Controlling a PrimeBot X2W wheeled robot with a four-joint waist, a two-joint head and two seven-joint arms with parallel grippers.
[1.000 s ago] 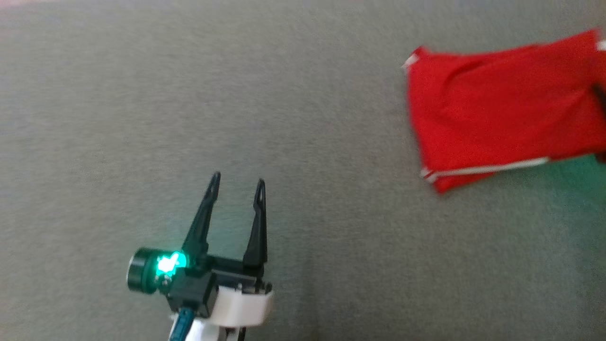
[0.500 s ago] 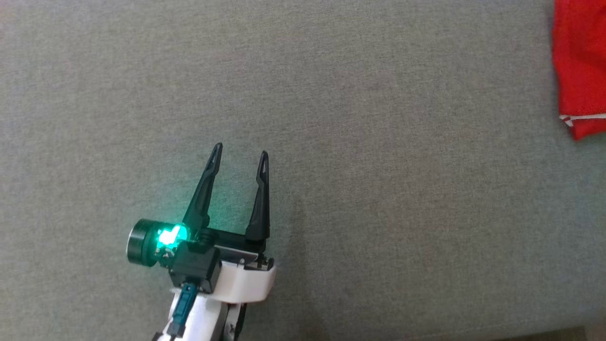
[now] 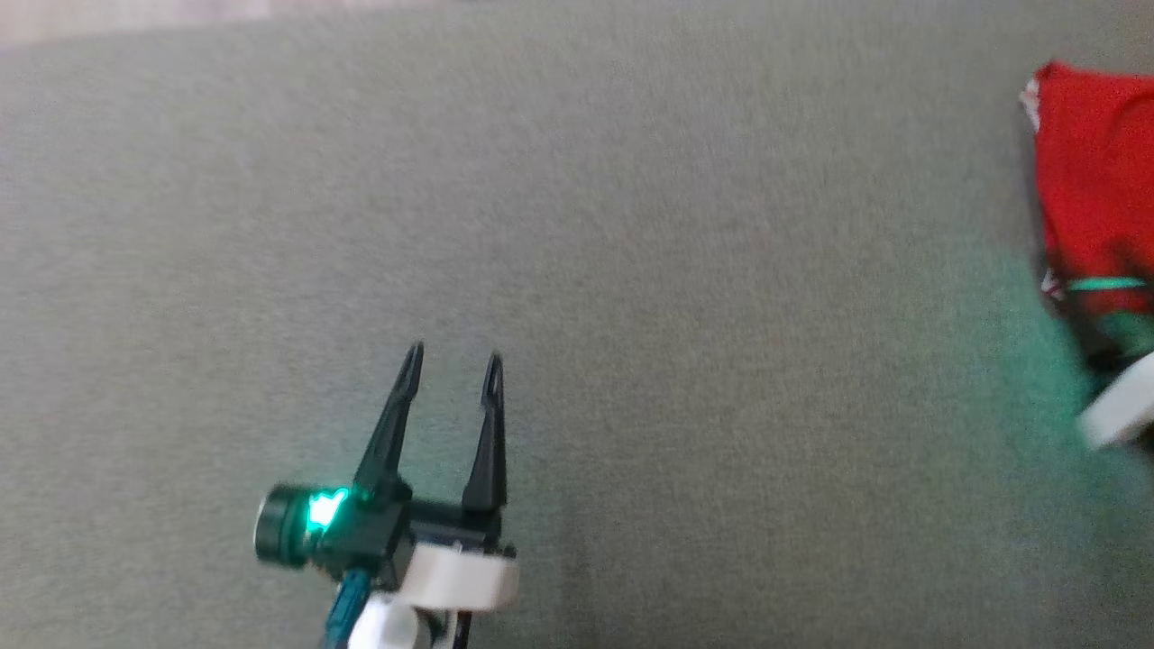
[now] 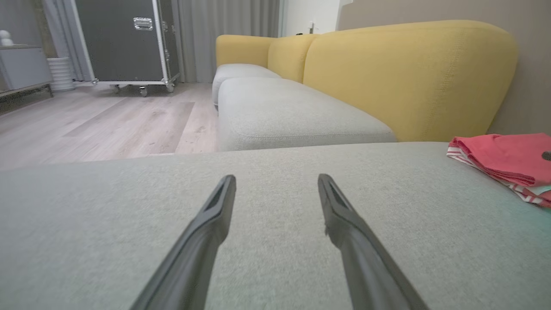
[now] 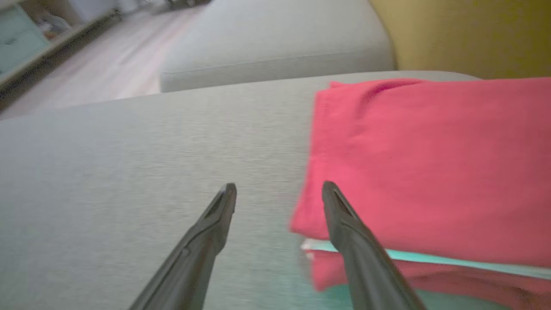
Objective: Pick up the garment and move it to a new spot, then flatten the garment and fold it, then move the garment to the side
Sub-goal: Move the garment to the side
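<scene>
The folded red garment (image 3: 1091, 180) with white trim lies on the grey cushion (image 3: 631, 270) at the head view's right edge. In the left wrist view the garment (image 4: 508, 159) sits far right. My left gripper (image 3: 451, 361) is open and empty at the lower left, well away from the cloth, and the left wrist view has it (image 4: 277, 183) hovering low over bare cushion. My right gripper (image 5: 280, 189) is open, hovering at the garment's (image 5: 430, 163) near left edge, with one finger over the cloth. A pale part of the right arm (image 3: 1118, 410) shows below the garment.
A yellow backrest (image 4: 409, 73) rises behind the cushion. A second grey seat (image 4: 292, 112) adjoins it, with wooden floor (image 4: 99, 120) and a black wheeled case (image 4: 125, 38) beyond. The cushion stretches bare between the two grippers.
The head camera has been shifting, so the whole picture slid. The pale part of the right arm and its green glow have come into view by the garment. The left gripper stays open.
</scene>
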